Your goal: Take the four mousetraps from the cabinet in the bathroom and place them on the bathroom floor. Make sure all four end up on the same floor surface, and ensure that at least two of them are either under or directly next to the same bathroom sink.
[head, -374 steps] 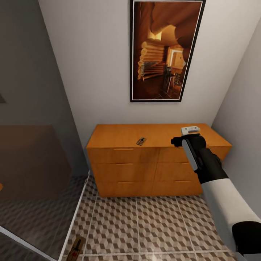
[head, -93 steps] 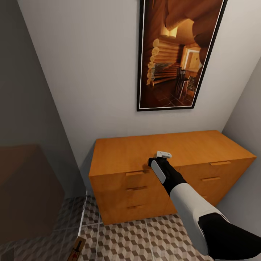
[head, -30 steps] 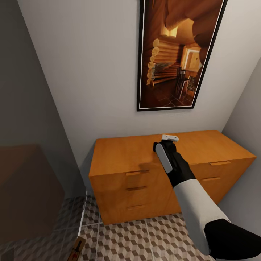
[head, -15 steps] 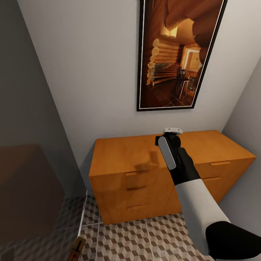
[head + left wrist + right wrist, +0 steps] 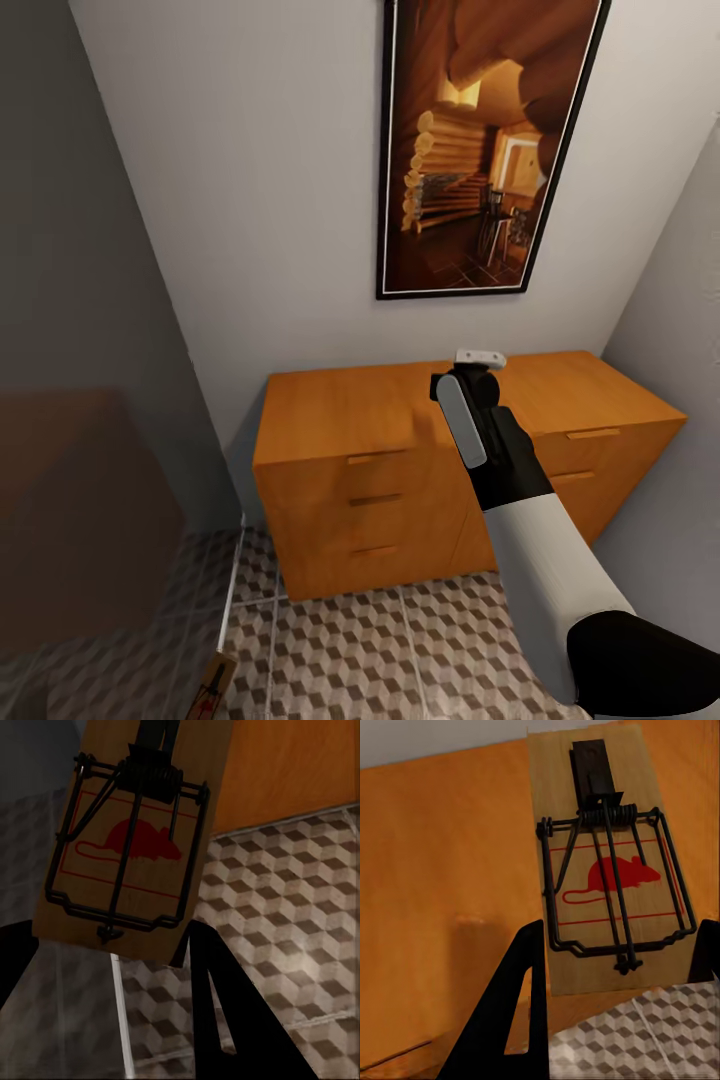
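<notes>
The right arm reaches forward over the cabinet, its gripper above the rear middle of the wooden top, close to the back wall. In the right wrist view a mousetrap sits flat between the two dark fingers, its red mouse mark and wire spring facing the camera; the gripper is closed on the board, clear of the orange top beneath it, and a strip of tiled floor shows past the cabinet's front edge. The trap's shadow falls on the top just left of the wrist in the head view.

In the left wrist view the left gripper likewise has a second mousetrap clamped between its black fingers, the board hanging above the floor near the cabinet's lower front and a pale vertical strip.

The cabinet top is bare around the right gripper. The cabinet fills a narrow alcove: a grey wall stands just off its left end, a pale wall just off its right, and a framed picture hangs above it. Drawers look shut, slot handles flush.

The left gripper's mousetrap shows at the lower edge of the head view, beside a pale strip that runs from the cabinet's left corner. The open tiles in front of the cabinet are free, apart from the right forearm above them.
</notes>
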Robot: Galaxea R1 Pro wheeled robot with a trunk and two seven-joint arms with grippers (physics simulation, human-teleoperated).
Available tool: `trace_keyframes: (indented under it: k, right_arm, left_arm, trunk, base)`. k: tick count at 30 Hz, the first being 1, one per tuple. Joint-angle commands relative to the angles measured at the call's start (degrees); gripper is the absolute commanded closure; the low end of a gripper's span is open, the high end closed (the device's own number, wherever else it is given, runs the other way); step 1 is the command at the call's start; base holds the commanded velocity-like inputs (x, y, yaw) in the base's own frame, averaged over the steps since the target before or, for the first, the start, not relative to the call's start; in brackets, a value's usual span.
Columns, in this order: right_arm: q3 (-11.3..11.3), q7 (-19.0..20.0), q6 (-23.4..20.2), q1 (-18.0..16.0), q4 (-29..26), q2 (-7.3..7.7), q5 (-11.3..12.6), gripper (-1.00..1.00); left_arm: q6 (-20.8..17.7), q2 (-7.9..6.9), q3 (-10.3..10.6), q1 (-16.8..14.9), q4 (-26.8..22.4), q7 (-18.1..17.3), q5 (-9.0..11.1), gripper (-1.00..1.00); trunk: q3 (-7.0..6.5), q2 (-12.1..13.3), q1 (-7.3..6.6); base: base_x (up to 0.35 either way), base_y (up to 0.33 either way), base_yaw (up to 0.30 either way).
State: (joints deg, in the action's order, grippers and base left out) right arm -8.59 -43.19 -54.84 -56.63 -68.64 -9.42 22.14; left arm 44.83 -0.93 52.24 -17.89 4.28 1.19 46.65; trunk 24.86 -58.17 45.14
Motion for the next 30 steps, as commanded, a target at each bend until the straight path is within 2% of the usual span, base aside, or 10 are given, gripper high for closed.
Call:
trace_keyframes:
  k: [1, 16, 30]
  right_arm:
    - [-0.1, -0.7, -0.1, -0.1, 0.0, 0.01, 0.6, 1.00]
    - [-0.1, -0.7, -0.1, -0.1, 0.0, 0.01, 0.6, 1.00]
    - [-0.2, -0.7, -0.1, -0.1, 0.0, 0.01, 0.6, 1.00]
  left_arm:
    - [0.2, 0.02, 0.4, 0.0, 0.1, 0.4, -0.1, 1.00]
    - [0.2, 0.05, 0.4, 0.0, 0.1, 0.4, -0.1, 1.00]
    - [0.2, 0.40, 0.4, 0.0, 0.1, 0.4, -0.1, 1.00]
  trunk:
    - [0.06, 0.0, -0.03]
    - [0.06, 0.0, -0.03]
    - [0.06, 0.0, -0.03]
  base:
    - [-0.328, 0.000, 0.000]
    - [-0.333, -0.010, 0.000]
    - [-0.306, -0.162, 0.000]
